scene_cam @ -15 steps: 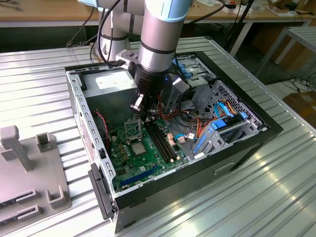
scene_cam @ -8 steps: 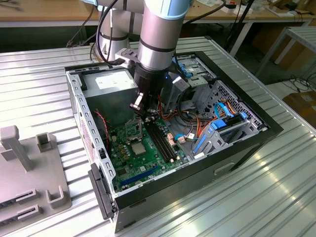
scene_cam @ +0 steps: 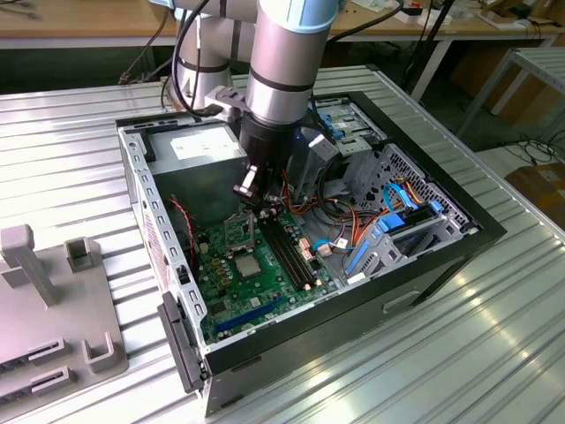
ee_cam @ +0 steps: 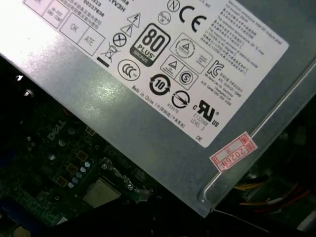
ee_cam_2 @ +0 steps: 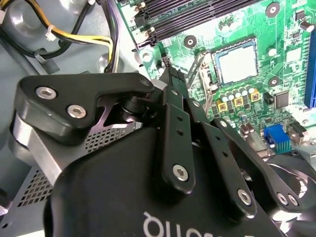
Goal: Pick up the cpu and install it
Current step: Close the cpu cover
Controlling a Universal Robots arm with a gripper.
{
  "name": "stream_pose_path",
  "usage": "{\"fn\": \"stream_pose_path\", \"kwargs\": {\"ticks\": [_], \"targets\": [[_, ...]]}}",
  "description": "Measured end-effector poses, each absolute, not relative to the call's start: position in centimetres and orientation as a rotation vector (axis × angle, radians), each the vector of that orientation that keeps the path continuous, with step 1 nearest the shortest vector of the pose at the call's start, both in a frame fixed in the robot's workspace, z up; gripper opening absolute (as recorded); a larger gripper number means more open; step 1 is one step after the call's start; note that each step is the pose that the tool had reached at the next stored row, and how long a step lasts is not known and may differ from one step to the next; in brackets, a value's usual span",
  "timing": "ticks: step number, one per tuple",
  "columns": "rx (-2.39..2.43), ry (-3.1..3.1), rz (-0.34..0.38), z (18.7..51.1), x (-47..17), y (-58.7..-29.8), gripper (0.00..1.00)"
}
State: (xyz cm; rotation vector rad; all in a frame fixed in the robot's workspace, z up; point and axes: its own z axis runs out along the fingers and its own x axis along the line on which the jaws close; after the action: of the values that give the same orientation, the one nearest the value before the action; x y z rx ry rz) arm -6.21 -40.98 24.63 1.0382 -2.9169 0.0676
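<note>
Your cpu (ee_cam_2: 236, 63) sits flat in the socket (ee_cam_2: 213, 66) on the green motherboard (ee_cam_2: 284, 64).
Your gripper (ee_cam_2: 168, 69) hangs above the board with fingers (ee_cam_2: 173, 84) pressed together, holding nothing; the cpu lies just beyond the fingertips, apart from them.

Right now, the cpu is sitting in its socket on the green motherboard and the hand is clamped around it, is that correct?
Not quite. The cpu does sit in its socket on the green motherboard, but the hand holds nothing and sits apart from it, as the second wrist view shows.
</note>
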Motion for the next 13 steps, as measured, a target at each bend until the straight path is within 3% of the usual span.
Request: {"fn": "stream_pose_path", "kwargs": {"ticks": [13], "targets": [[1.127, -2.885, 0.070, 24.98, -6.33, -40.98, 0.11]]}}
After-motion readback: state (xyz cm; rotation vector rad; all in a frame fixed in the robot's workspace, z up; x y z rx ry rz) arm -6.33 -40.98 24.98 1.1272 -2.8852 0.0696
